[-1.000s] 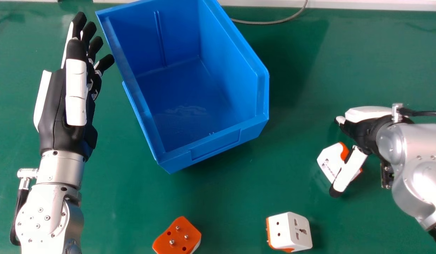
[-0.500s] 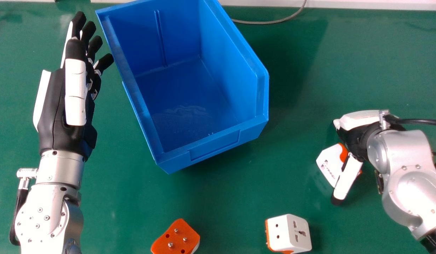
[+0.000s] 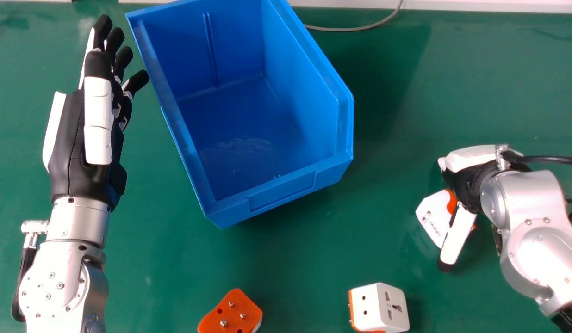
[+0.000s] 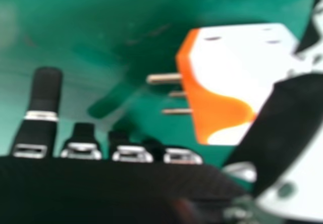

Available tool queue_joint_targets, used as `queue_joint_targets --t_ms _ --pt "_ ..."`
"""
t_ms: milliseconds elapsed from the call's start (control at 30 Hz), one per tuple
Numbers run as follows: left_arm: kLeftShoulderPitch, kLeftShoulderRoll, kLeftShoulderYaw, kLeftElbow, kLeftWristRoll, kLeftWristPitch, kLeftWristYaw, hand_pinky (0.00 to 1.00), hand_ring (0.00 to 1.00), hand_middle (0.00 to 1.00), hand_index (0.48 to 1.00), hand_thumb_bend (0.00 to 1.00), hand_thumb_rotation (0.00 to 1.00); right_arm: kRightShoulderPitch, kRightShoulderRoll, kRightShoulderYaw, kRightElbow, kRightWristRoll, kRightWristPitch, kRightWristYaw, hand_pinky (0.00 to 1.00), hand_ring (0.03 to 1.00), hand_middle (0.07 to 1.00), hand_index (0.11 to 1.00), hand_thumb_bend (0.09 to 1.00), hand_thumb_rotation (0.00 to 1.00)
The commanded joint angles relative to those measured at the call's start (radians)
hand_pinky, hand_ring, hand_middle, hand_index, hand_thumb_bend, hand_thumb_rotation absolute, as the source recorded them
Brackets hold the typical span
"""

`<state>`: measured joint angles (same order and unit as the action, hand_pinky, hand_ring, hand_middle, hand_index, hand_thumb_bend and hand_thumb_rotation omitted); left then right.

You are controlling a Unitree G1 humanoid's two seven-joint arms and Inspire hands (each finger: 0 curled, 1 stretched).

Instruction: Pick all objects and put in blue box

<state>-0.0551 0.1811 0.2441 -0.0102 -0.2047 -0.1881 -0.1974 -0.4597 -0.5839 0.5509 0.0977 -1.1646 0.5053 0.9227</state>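
Head view shows the right robot hand (image 3: 466, 182) unclenched, thumb over a white-orange adapter (image 3: 432, 213)

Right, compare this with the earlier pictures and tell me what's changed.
The right hand has shifted slightly to the left and back toward the robot, its forearm coming with it, over the adapter beneath it. Nothing has been taken hold of or let go. The left hand, the blue box, the orange adapter and the white adapter are essentially as they were.
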Motion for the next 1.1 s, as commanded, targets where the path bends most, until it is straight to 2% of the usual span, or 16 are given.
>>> queue_joint_targets --t_ms 0,67,167,300,333,433,467,533,567,700,733,800,900,933,1033,1067 --pt "-0.023 0.014 0.003 -0.013 -0.007 -0.015 -0.007 0.91 0.98 0.99 0.983 0.8 1.0 0.015 0.011 0.031 -0.012 -0.013 -0.027 0.021 0.61 0.979 1.0 1.0 1.0 0.3" --pt "-0.022 0.018 0.002 -0.014 -0.005 -0.014 -0.009 0.91 0.98 0.99 0.984 0.8 1.0 0.018 0.018 0.037 -0.011 -0.034 -0.027 0.014 0.61 0.968 1.0 1.0 1.0 0.29" --pt "-0.023 0.021 0.002 -0.008 0.005 -0.024 -0.004 0.91 0.98 1.0 0.984 0.8 1.0 0.022 0.032 0.042 -0.006 -0.057 -0.028 0.0 0.59 0.951 1.0 1.0 1.0 0.29" --pt "-0.02 0.023 0.003 -0.01 0.001 -0.026 -0.007 0.91 0.98 1.0 0.984 0.8 1.0 0.037 0.049 0.031 0.004 -0.049 -0.043 -0.064 0.59 0.951 1.0 1.0 1.0 0.29" --pt "-0.02 0.024 0.004 -0.009 -0.001 -0.026 -0.008 0.9 0.98 0.99 0.984 0.8 1.0 0.048 0.053 0.024 -0.01 -0.044 -0.039 -0.077 0.57 0.921 0.994 0.993 1.0 0.29" --pt "-0.018 0.024 0.004 -0.011 0.002 -0.025 -0.003 0.9 0.98 0.99 0.984 0.8 1.0 0.081 0.054 0.012 -0.061 -0.044 -0.045 -0.111 0.57 0.921 0.994 0.993 1.0 0.29" --pt "-0.017 0.024 0.004 -0.013 0.002 -0.024 -0.002 0.9 0.98 0.99 0.984 0.8 1.0 0.092 0.06 0.004 -0.072 -0.039 -0.041 -0.126 0.52 0.824 0.931 0.968 0.999 0.27" --pt "-0.016 0.023 0.005 -0.013 -0.003 -0.027 -0.004 0.9 0.98 0.99 0.984 0.8 1.0 0.11 0.073 -0.016 -0.086 -0.021 -0.037 -0.156 0.52 0.824 0.931 0.968 0.999 0.27" --pt "-0.016 0.023 0.005 -0.014 -0.004 -0.027 -0.006 0.9 0.98 0.99 0.984 0.8 1.0 0.12 0.079 -0.026 -0.091 -0.012 -0.036 -0.173 0.47 0.736 0.863 0.937 0.975 0.24" --pt "-0.015 0.027 0.006 -0.017 -0.007 -0.021 -0.01 0.9 0.98 0.99 0.984 0.8 1.0 0.16 0.094 -0.053 -0.125 0.002 -0.043 -0.234 0.47 0.736 0.863 0.937 0.975 0.24" --pt "-0.015 0.027 0.007 -0.016 -0.008 -0.021 -0.011 0.9 0.98 0.99 0.983 0.8 1.0 0.173 0.097 -0.058 -0.14 0.006 -0.044 -0.25 0.43 0.659 0.79 0.887 0.93 0.2" --pt "-0.014 0.03 0.008 -0.018 -0.007 -0.019 -0.013 0.9 0.98 0.99 0.983 0.8 1.0 0.197 0.098 -0.056 -0.175 0.001 -0.048 -0.268 0.43 0.659 0.79 0.887 0.93 0.2" --pt "-0.014 0.031 0.01 -0.018 -0.015 -0.02 -0.021 0.9 0.98 0.99 0.983 0.8 1.0 0.217 0.102 -0.044 -0.211 -0.021 -0.054 -0.272 0.43 0.659 0.79 0.887 0.93 0.2" --pt "-0.013 0.031 0.01 -0.022 -0.015 -0.018 -0.021 0.9 0.98 0.99 0.985 0.8 1.0 0.221 0.103 -0.042 -0.218 -0.028 -0.059 -0.275 0.4 0.607 0.718 0.817 0.847 0.16" --pt "-0.013 0.031 0.011 -0.022 -0.014 -0.014 -0.018 0.9 0.98 0.99 0.985 0.8 1.0 0.22 0.106 -0.036 -0.224 -0.044 -0.07 -0.28 0.4 0.607 0.718 0.817 0.847 0.16" --pt "-0.015 0.032 0.011 -0.02 -0.015 -0.014 -0.02 0.9 0.98 0.99 0.986 0.8 1.0 0.219 0.108 -0.038 -0.224 -0.045 -0.069 -0.277 0.37 0.562 0.663 0.758 0.781 0.13"
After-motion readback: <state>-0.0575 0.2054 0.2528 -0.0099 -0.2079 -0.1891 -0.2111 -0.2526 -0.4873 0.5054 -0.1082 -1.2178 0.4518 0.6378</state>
